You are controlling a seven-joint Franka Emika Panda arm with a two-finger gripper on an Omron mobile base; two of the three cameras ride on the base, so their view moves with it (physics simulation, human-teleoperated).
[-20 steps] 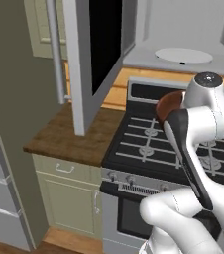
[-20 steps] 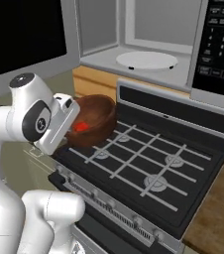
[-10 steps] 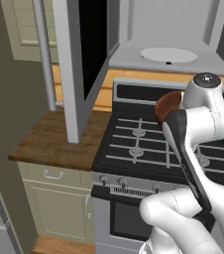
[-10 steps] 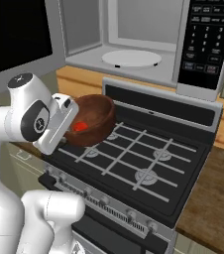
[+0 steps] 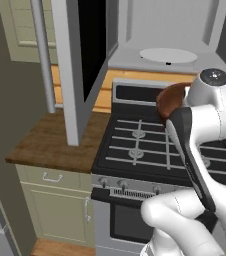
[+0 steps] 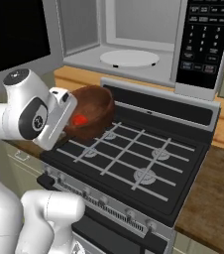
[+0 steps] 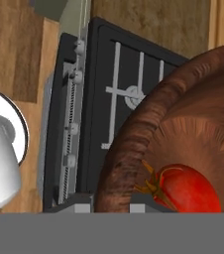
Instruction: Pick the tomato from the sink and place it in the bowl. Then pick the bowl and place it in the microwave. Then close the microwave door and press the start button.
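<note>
One tomato (image 7: 188, 191): a single red fruit with a brown-green stalk lies inside the bowl, against its inner wall, seen in the hand view and as a red spot in the right base view.
Bowl (image 6: 90, 118): dark reddish-brown and wood-grained, it is held aloft and tilted over the left rear part of the stove, clear of the burners; in the left base view its rim peeks out from behind the arm.
Claw (image 7: 111, 206): narrowly parted and closed over the bowl's rim at the near edge, one finger inside and one outside.
Microwave (image 6: 134, 34): mounted above the stove, its cavity open, with a white round plate (image 6: 129, 58) lying flat on the floor inside and a dark button panel (image 6: 201, 42) at the right.
Microwave door (image 5: 82, 65): swung wide open to the left, its black window edge-on and its long bar handle (image 5: 42, 55) standing vertical on the outer side.
Stove (image 6: 134, 158): black top with grey grates, knobs along the front edge.
Table (image 5: 50, 142): brown wooden top left of the stove, over pale green cabinets.
</note>
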